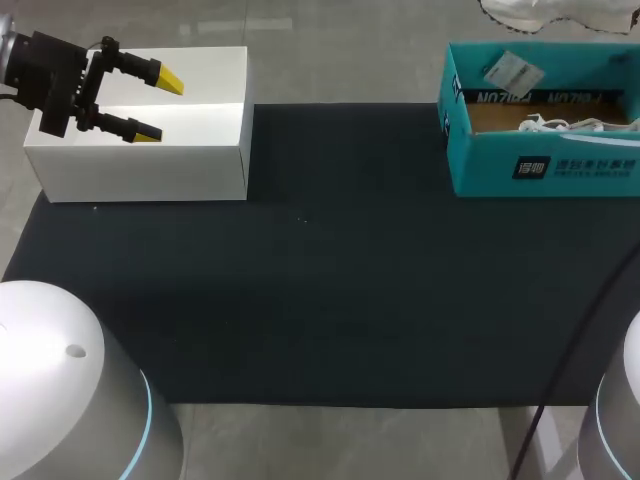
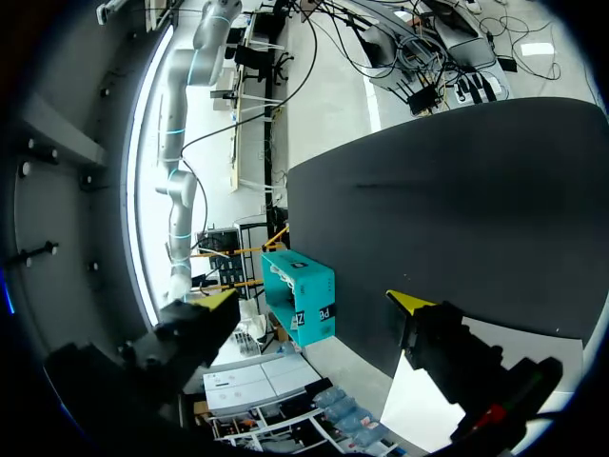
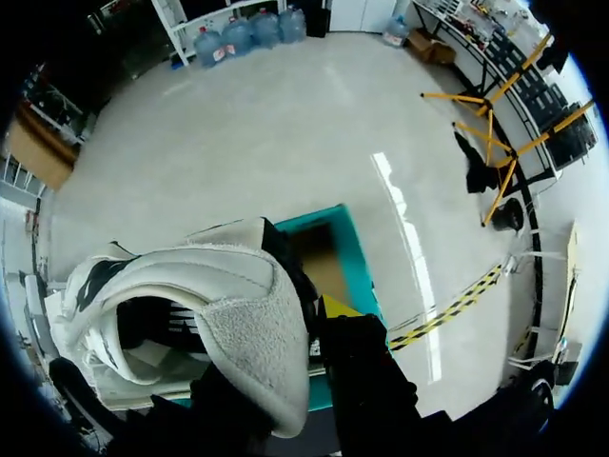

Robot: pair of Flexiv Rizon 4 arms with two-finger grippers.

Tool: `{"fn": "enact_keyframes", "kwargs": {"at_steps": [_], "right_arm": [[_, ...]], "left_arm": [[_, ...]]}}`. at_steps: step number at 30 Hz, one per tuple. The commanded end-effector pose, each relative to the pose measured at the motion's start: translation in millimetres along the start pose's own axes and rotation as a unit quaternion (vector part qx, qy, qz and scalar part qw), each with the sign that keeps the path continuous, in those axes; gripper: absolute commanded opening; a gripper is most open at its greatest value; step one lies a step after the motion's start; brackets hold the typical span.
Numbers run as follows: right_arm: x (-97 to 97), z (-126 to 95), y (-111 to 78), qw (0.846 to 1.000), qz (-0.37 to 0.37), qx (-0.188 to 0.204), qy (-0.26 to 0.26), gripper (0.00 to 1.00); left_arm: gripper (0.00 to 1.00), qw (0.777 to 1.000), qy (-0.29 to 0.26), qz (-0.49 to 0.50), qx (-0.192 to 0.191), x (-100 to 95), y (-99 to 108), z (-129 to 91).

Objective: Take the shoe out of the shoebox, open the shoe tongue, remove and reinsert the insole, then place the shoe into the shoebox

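The teal shoebox (image 1: 540, 150) stands open at the back right of the black mat (image 1: 320, 280), with white strings and a paper slip inside. The white shoe (image 3: 190, 324) hangs above the shoebox (image 3: 350, 249), and my right gripper (image 3: 285, 367) is shut on its heel collar; one yellow-tipped finger (image 3: 339, 307) shows beside it, the other is hidden by the shoe. In the head view only a white edge of the shoe (image 1: 545, 10) shows, beyond the box. My left gripper (image 1: 155, 105) hovers open over a white box (image 1: 150, 160) at the back left, holding nothing.
The white box (image 2: 428, 409) lies under my left gripper (image 2: 314, 301), which faces across the mat (image 2: 457, 219) toward the distant shoebox (image 2: 303, 303). A dark cable (image 1: 580, 340) crosses the mat's right edge.
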State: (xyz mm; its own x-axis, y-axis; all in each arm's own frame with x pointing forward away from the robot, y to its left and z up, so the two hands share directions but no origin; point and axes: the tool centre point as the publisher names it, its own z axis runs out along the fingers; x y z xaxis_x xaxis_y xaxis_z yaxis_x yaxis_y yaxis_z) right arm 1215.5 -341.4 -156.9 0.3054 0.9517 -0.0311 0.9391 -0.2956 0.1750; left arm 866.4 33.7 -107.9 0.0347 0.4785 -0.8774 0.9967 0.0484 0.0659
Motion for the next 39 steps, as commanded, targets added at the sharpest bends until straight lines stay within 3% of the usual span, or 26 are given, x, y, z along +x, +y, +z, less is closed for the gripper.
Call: {"fn": "enact_keyframes", "kwargs": {"at_steps": [1, 16, 23, 30, 39], "right_arm": [[9.5, -2, 5.7, 0.990, -0.023, 0.134, -0.033, 0.00], [0.4, 31, -10.9, 0.985, -0.003, 0.169, -0.036, 0.00], [-8.1, 55, -17.3, 0.987, 0.052, 0.152, -0.022, 0.00], [-14.1, 74, -17.4, 0.985, 0.087, 0.148, -0.033, 0.00], [-11.3, 97, -12.4, 0.983, 0.075, 0.159, -0.058, 0.00]], "left_arm": [[1.00, 1.000, 0.002, 0.000, 0.001, -0.2, 1, 0], [1.00, 1.000, 0.002, 0.000, 0.001, -0.2, 1, 0], [1.00, 1.000, 0.002, 0.000, 0.001, -0.2, 1, 0], [1.00, 1.000, 0.002, 0.000, 0.001, -0.2, 1, 0], [1.00, 1.000, 0.002, 0.000, 0.001, -0.2, 1, 0]]}}
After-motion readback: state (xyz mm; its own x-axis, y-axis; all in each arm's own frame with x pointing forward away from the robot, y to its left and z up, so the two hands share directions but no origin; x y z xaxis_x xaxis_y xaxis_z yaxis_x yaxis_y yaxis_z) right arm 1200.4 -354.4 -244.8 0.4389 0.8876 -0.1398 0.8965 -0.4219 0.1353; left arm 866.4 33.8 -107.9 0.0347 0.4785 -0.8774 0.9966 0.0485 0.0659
